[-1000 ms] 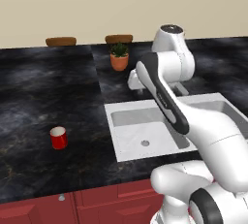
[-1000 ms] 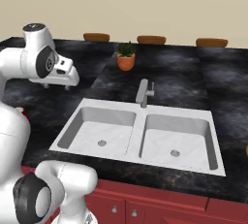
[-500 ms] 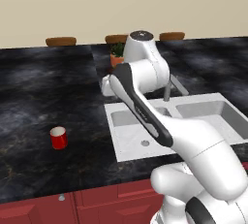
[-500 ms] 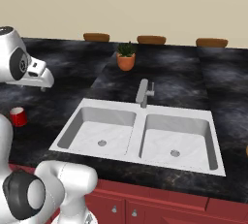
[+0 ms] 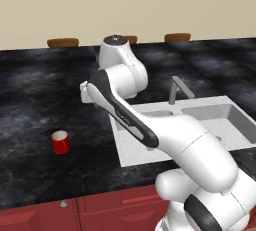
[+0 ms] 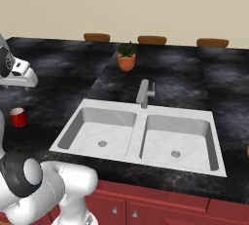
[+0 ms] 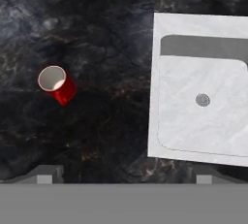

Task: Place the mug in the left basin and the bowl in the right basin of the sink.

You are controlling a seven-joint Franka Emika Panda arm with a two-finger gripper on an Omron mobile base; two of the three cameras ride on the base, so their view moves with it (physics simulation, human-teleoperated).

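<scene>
Both pincer point(image 7: 121, 174) fingers stand wide apart, empty, above the counter point(image 7: 106, 48), mug point(image 7: 57, 84) untouched.

Black marbled counter point(image 6: 58, 68) carries mug point(image 5: 60, 142) and plant pot point(image 6: 126, 62).

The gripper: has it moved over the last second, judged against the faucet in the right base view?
Yes. The gripper has swung left, away from the faucet, and now hangs open above the counter near the red mug.

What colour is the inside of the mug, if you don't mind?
White inside, red outside; the mug shows this best in the hand view.
</scene>
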